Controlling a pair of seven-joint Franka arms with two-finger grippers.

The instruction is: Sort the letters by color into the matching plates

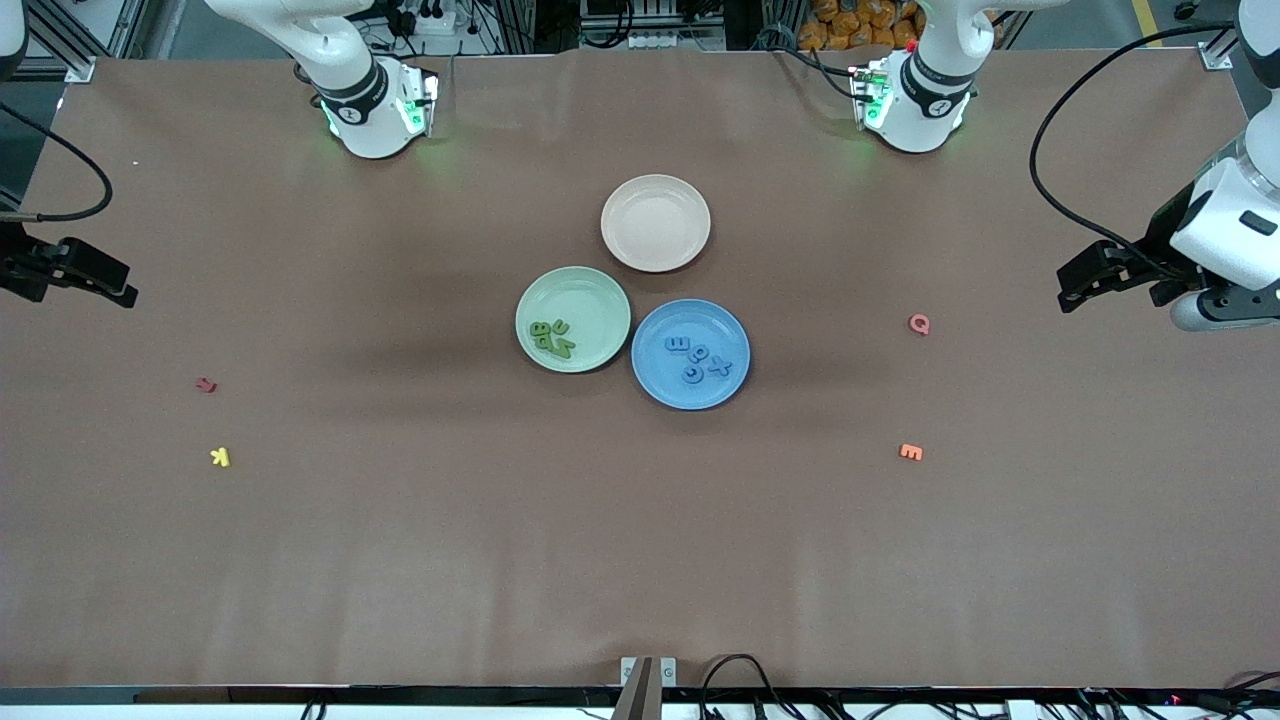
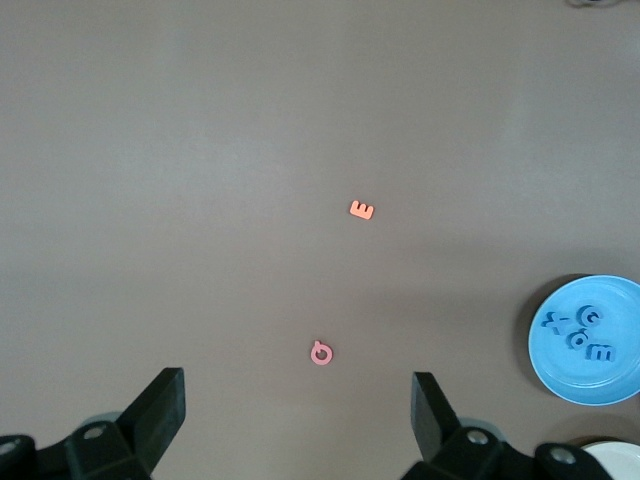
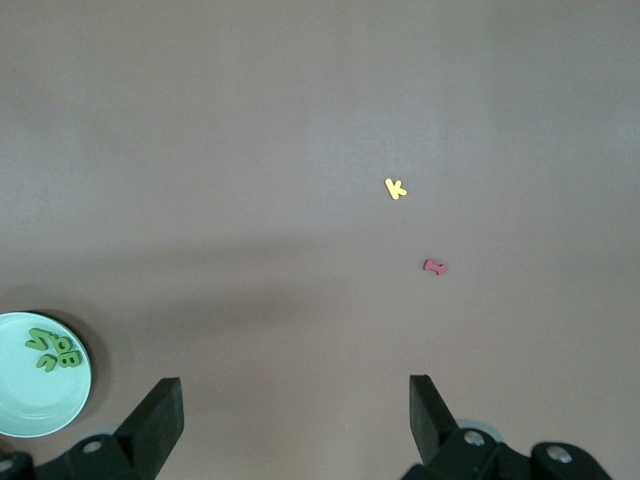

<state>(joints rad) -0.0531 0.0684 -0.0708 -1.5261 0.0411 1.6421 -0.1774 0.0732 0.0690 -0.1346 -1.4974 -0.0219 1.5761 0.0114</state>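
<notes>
I looked at the green letters (image 1: 552, 338) first, and they lay in a small heap inside the green plate (image 1: 590, 300); I could not count them one by one, but they looked like about four. The blue letters (image 1: 698, 357) lay in the blue plate (image 1: 660, 385), and there I could make out four. The two plates sat side by side in the middle of the table (image 1: 640, 550), edges just about touching. A white plate (image 1: 655, 222) sat just beside them, farther from the front camera, and it held nothing. I saw no green or blue letter on the bare table, so I judged the sorting was done. A red Q (image 1: 918, 324) and an orange E (image 1: 910, 452) lay toward the left arm's end, and a red letter (image 1: 206, 385) and a yellow K (image 1: 220, 457) lay toward the right arm's end. Those are not part of my job, so I thought they should be left alone. The left gripper (image 2: 300, 405) hung over its end of the table with its fingers wide apart and nothing in them. The right gripper (image 3: 297, 410) hung over its own end, wide apart and empty too. Both arms waited.
</notes>
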